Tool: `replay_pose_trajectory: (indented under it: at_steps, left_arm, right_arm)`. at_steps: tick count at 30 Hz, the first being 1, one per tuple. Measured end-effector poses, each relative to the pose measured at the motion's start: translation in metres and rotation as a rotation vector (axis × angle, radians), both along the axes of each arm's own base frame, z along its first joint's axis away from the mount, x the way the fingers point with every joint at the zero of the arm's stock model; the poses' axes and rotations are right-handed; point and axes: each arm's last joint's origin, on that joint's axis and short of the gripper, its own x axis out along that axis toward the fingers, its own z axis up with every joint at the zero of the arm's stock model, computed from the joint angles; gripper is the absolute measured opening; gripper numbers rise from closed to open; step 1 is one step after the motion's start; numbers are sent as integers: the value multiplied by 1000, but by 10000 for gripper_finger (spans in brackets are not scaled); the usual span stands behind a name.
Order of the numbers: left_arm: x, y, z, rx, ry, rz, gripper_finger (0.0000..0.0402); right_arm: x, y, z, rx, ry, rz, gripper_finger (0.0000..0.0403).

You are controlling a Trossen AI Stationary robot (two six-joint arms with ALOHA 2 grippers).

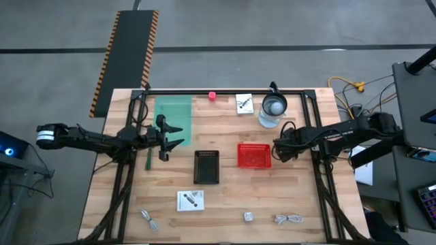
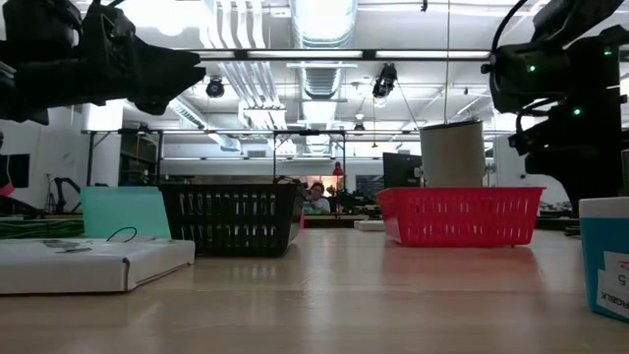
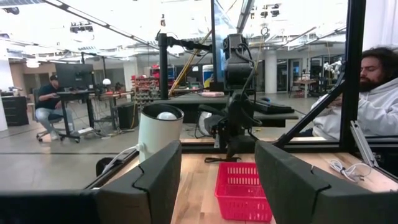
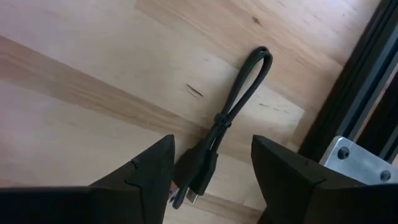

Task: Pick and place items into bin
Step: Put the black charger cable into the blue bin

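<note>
The right gripper (image 4: pixel 211 180), fingers apart (nothing held), hangs over a black cable (image 4: pixel 230 134) right of the red bin (image 1: pixel 253 155); the left gripper (image 1: pixel 176 135), also spread, waits left of it.

We've got a light wood table (image 1: pixel 225 204) holding 2 baskets mid-table, black (image 1: pixel 206 167) and red (image 1: pixel 253 155), 2 white cards (image 1: pixel 190 201), a green sheet (image 1: pixel 173 114), a jug (image 1: pixel 273 111), a pink blob (image 1: pixel 212 96), a silver cube (image 1: pixel 248 217), and cable bundles (image 1: pixel 288 219).

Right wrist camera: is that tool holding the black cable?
No. The right tool is open above the black cable, not touching it. The left tool is open and empty too.
</note>
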Motion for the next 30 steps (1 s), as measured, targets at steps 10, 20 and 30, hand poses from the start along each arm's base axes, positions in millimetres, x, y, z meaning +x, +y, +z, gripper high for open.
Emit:
replay_pose_trajectory:
  at_steps: [10, 20, 30]
  left_arm:
    - [0, 0, 0, 0, 1, 0, 190]
    - [0, 0, 0, 0, 2, 0, 190]
    - [0, 0, 0, 0, 2, 0, 190]
  right_arm:
    - [-7, -11, -14, 8, 17, -33, 201]
    - [-12, -14, -21, 43, 4, -66, 201]
    - [-12, -14, -22, 59, 4, -62, 201]
